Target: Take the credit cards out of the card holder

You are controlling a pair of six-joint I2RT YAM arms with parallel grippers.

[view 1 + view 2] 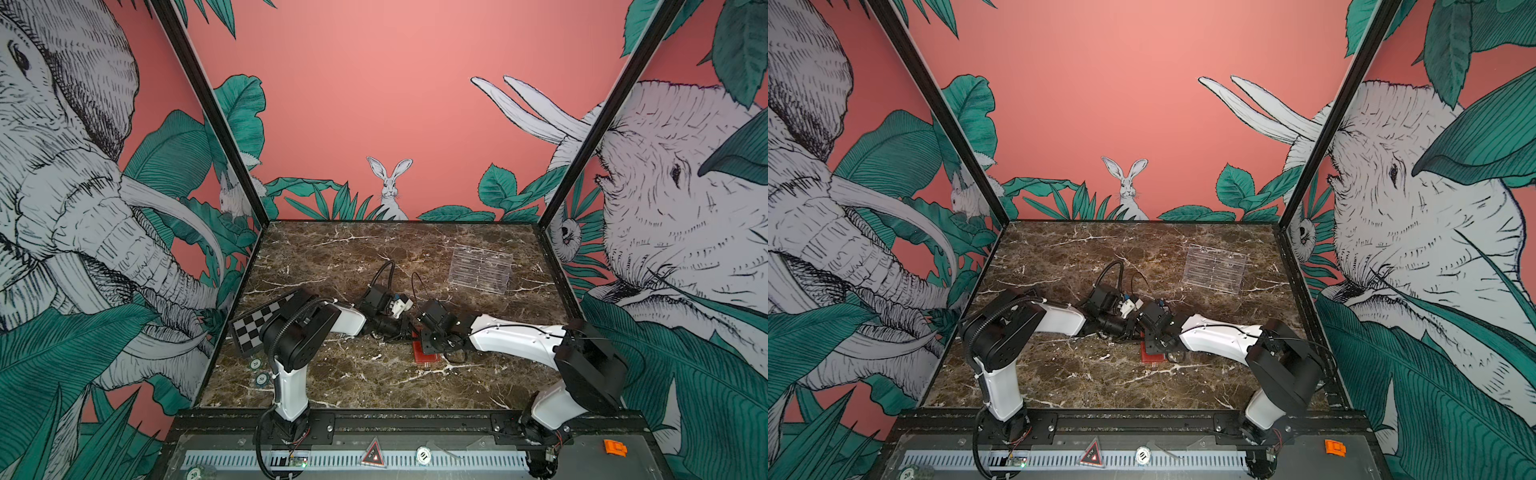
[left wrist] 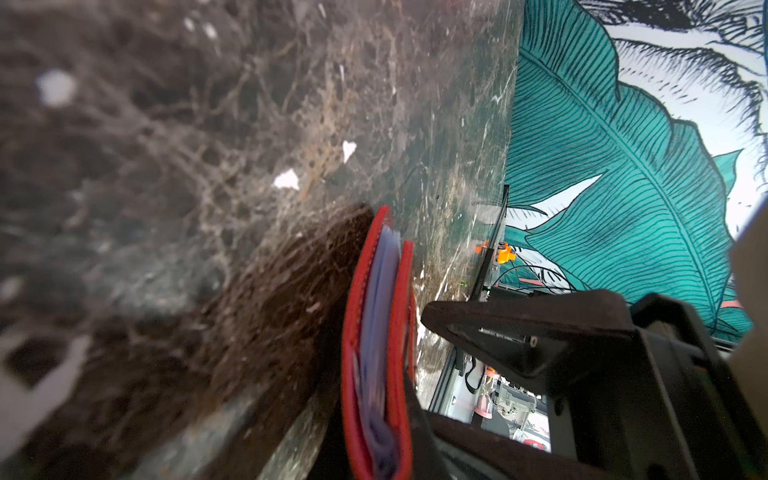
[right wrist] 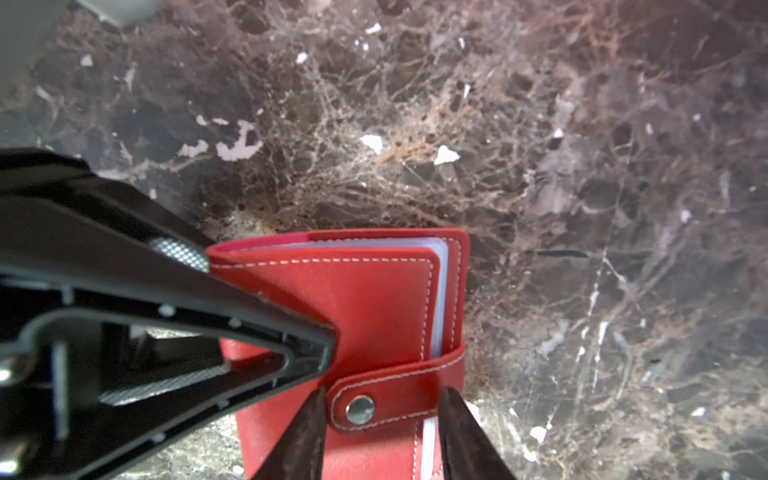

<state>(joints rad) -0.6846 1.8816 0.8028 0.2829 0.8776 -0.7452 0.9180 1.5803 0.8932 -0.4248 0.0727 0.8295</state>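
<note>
The red card holder lies on the marble table near the middle, its snap tab fastened. In the left wrist view it is edge-on with pale sleeves between the red covers. The credit cards are hidden inside. My left gripper is shut on the holder at its spine side, one finger lying over the cover. My right gripper hangs just above the holder, jaws apart, one finger at each end of the snap tab.
A clear acrylic tiered stand stands at the back right. A chequered board leans at the left wall, with two round chips in front of it. Both forearms meet over the table's middle.
</note>
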